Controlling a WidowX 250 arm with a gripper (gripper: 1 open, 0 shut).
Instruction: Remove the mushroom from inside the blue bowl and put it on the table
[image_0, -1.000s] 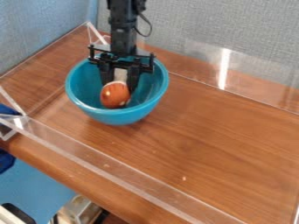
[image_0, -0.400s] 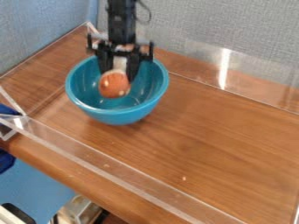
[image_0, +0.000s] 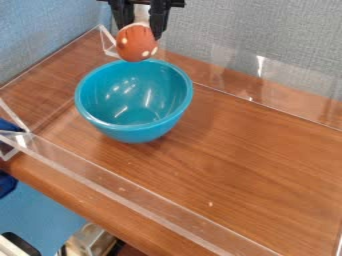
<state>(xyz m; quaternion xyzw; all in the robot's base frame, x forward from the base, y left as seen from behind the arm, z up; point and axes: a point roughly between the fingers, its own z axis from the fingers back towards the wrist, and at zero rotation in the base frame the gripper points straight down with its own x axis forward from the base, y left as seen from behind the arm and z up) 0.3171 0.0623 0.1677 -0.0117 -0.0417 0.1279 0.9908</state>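
The mushroom (image_0: 134, 43), a reddish-brown rounded cap, hangs in the air above the far rim of the blue bowl (image_0: 134, 100). My gripper (image_0: 138, 35) comes down from the top edge of the view and is shut on the mushroom, its dark fingers on either side of the cap. The bowl stands at the back left of the wooden table (image_0: 241, 150) and its glossy inside shows nothing in it. The mushroom's stem shows between the fingers above the cap.
Low clear acrylic walls (image_0: 160, 195) border the table on the near, left and far sides. Brown tabletop stretches to the right of and in front of the bowl. A grey-blue fabric wall stands behind.
The gripper has risen straight up with the mushroom, from inside the bowl to well above its rim. The bowl has stayed in place.
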